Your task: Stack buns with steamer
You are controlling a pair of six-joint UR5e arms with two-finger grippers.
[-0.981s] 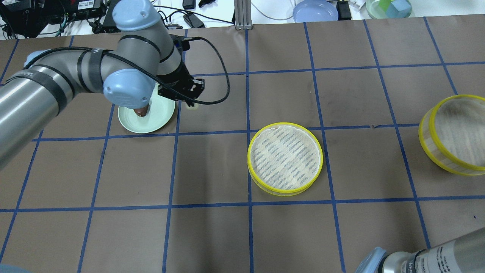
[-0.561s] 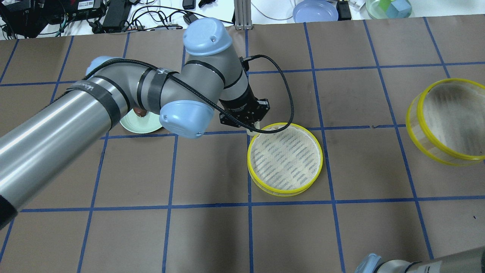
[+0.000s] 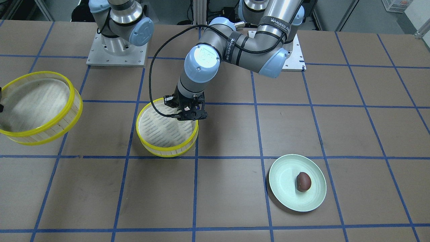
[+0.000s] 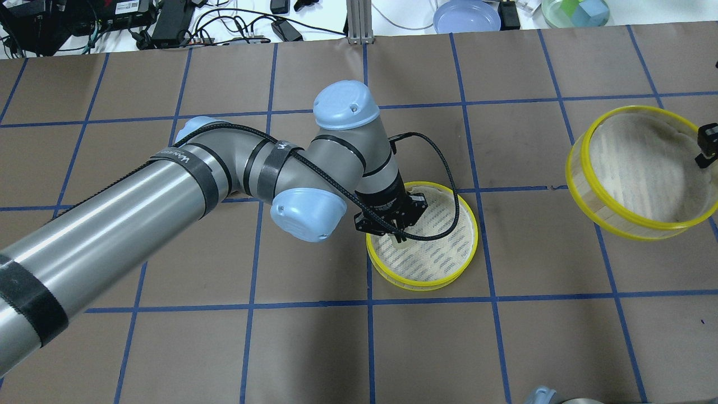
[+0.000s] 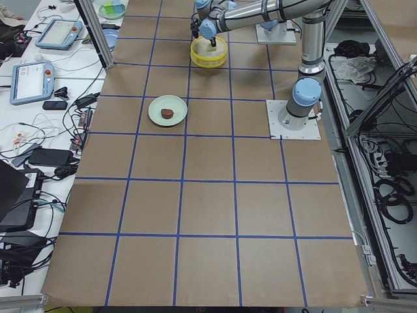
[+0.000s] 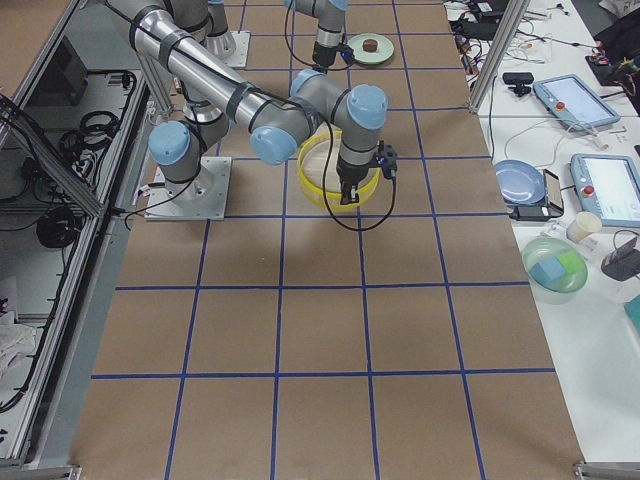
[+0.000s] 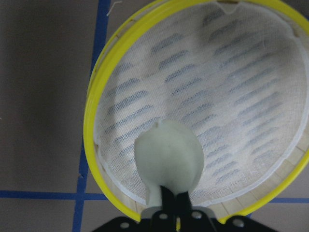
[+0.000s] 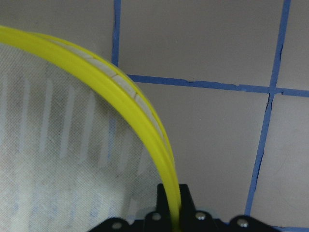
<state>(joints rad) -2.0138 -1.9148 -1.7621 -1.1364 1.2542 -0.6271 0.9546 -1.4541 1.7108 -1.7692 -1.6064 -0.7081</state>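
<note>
My left gripper (image 4: 399, 238) is shut on the cream-white bun (image 7: 169, 162) and holds it just over the near-left part of the middle steamer tier (image 4: 474, 233), also seen in the front view (image 3: 168, 152). My right gripper (image 8: 172, 205) is shut on the yellow rim of the second steamer tier (image 4: 580, 185) and holds it raised and tilted at the table's right (image 3: 43, 132). The dark reddish-brown bun (image 3: 303, 181) lies on the pale green plate (image 3: 284, 183). In the overhead view my left arm hides both.
A blue plate (image 4: 465, 15), a bowl of coloured blocks (image 4: 575, 11) and cables lie past the table's far edge. Blue tape lines grid the brown table.
My left arm swung from the green plate to the middle tier, carrying the cream-white bun. The tier in my right gripper moved left and farther back.
</note>
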